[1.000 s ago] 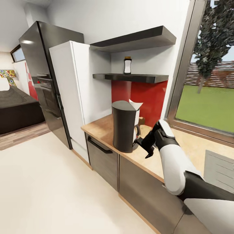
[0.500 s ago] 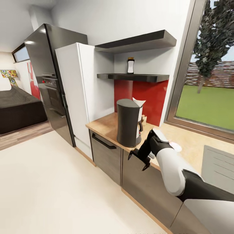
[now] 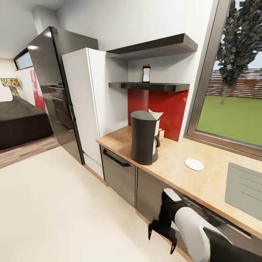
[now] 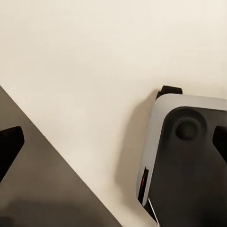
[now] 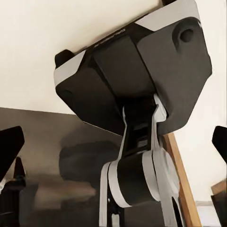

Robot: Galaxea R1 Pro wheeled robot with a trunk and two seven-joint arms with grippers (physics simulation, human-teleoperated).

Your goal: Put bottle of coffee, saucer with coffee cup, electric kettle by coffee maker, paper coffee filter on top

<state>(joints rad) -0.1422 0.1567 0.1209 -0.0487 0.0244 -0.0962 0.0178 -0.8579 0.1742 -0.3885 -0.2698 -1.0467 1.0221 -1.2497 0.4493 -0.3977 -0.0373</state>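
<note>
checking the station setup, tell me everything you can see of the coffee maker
The coffee maker is a tall, dark grey rounded column with a matte look, standing upright on the light-wood kitchen countertop near its front edge, in front of the red backsplash. A white paper filter pokes up from its top on the far side, above a white basket and a dark-handled carafe. Nothing grips it; the saucer lies apart from it.

White walls (image 3: 120, 22); pale cream floor (image 3: 54, 203). Tall black fridge (image 3: 54, 91) beside white cabinet (image 3: 91, 105). Two dark floating shelves (image 3: 153, 45) above red backsplash (image 3: 171, 105). Large window (image 3: 233, 91) at right: lawn, tree, brick wall outside. Dark grey cabinet fronts (image 3: 118, 174). Dark sofa (image 3: 18, 123) on wood flooring at far left.
</note>
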